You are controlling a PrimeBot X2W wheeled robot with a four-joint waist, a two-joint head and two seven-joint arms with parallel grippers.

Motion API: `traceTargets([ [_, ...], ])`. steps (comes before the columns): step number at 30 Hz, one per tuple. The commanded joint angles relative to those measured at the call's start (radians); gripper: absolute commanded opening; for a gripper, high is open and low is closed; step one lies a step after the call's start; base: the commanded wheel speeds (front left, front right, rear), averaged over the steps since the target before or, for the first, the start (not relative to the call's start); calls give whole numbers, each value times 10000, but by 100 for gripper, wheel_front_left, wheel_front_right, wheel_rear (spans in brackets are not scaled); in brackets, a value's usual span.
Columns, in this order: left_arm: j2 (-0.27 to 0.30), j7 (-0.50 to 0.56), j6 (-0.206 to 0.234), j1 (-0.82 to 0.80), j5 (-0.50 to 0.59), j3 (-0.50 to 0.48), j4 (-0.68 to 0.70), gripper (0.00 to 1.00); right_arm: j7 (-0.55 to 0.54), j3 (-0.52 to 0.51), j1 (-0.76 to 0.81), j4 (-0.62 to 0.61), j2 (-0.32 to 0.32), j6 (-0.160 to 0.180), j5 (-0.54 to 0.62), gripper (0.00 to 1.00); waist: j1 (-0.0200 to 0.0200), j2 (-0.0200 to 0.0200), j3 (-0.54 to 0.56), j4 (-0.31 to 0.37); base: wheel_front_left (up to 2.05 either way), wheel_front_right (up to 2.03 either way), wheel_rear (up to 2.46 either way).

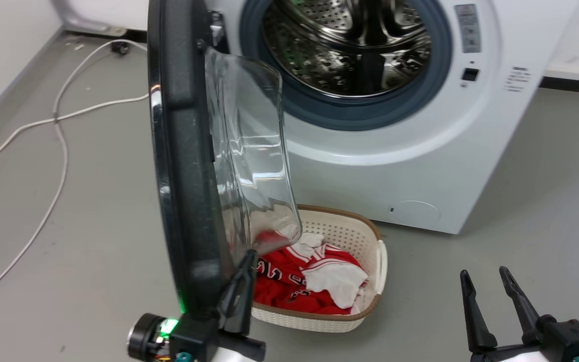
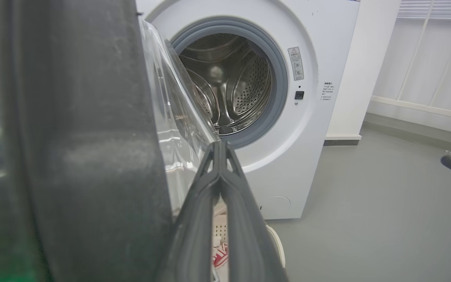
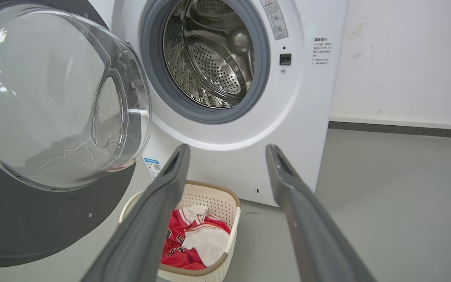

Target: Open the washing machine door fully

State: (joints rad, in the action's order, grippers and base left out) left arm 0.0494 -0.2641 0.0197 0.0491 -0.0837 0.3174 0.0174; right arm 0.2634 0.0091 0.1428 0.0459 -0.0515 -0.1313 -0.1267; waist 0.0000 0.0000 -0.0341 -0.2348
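Grey floor (image 1: pixel 520 201), white wall (image 3: pixel 405 58); a white cable (image 1: pixel 58 125) trails at left. The washer (image 1: pixel 420 166) has its door (image 1: pixel 184 176) swung out, edge-on in the head view, exposing the drum (image 1: pixel 350 45).

Left gripper (image 1: pixel 249 256): fingers pressed together, empty, just beside the door's inner face. Right gripper (image 1: pixel 485 276): fingers spread, empty, well apart.

The right wrist view adds a blue label (image 3: pixel 153 166) above the basket (image 1: pixel 365 236).
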Motion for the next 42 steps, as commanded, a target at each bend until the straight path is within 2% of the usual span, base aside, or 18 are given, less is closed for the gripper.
traceTargets([
  [1, 64, -6, 106, 69, -32, -232, 54, 0, 18, 8, 11, 2, 24, 10, 8, 100, 0, 0, -38, -271, 0, 0, 0],
  [7, 191, -6, 191, 368, -66, -955, 154, 0, 18, 68, 33, 55, 23, 10, 20, 100, 0, 0, -129, -763, 0, 0, 0],
  [16, 395, -5, 356, 114, -361, -2780, -99, 0, 18, 68, -211, 5, 23, 10, 172, 100, 0, 0, -526, -1104, 0, 0, 0],
  [19, 467, -6, 236, -120, -537, -3418, -423, 0, 18, 35, -316, -12, 23, 10, 270, 100, 0, 0, -731, -1112, 0, 0, 0],
  [30, 399, -15, 348, -1530, -811, -5808, -1415, 0, 18, -122, -682, -85, 23, 10, 643, 100, 0, 0, -1692, -954, 0, 0, 0],
  [37, 838, -12, 214, -2368, -664, -7267, -2095, 0, 18, -106, -932, -104, 23, 10, 848, 100, 0, 0, -2103, -727, 0, 0, 0],
  [42, 1295, -11, -193, -2983, -561, -7814, -2854, 0, 18, -151, -1104, -118, 21, 10, 935, 100, 0, 0, -2299, -562, 0, 0, 0],
])
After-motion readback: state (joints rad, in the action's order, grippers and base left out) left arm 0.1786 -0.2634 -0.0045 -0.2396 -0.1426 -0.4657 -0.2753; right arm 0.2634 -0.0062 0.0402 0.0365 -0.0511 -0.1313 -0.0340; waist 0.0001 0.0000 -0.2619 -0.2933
